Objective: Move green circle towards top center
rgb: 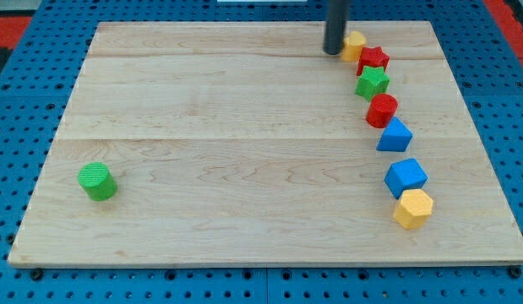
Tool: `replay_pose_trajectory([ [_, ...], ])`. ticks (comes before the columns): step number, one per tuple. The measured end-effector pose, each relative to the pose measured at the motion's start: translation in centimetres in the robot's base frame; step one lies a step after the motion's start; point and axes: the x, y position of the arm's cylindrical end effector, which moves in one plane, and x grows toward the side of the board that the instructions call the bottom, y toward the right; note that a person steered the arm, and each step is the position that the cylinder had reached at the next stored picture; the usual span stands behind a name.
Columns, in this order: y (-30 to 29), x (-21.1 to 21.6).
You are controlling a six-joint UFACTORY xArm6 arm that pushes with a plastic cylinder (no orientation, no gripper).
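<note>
The green circle (pixel 97 181) is a short green cylinder. It sits near the view's lower left corner of the wooden board (pixel 227 143), alone. My tip (pixel 333 51) is the lower end of a dark rod near the view's top, right of centre. It stands just left of a small yellow block (pixel 355 45), close to it or touching. The tip is far from the green circle, across the board.
A curved line of blocks runs down the view's right side: red star (pixel 373 59), green star (pixel 373 82), red cylinder (pixel 382 110), blue triangle (pixel 395 136), blue cube (pixel 405 176), yellow hexagon (pixel 413 208). A blue pegboard (pixel 24 127) surrounds the board.
</note>
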Motion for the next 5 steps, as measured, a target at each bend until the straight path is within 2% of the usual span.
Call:
replay_pose_trajectory([
  [1,0.0,-1.3],
  [2,-6.3,-1.7],
  [3,-12.8,6.4],
  [4,-21.4,11.4],
  [5,-31.0,18.2],
])
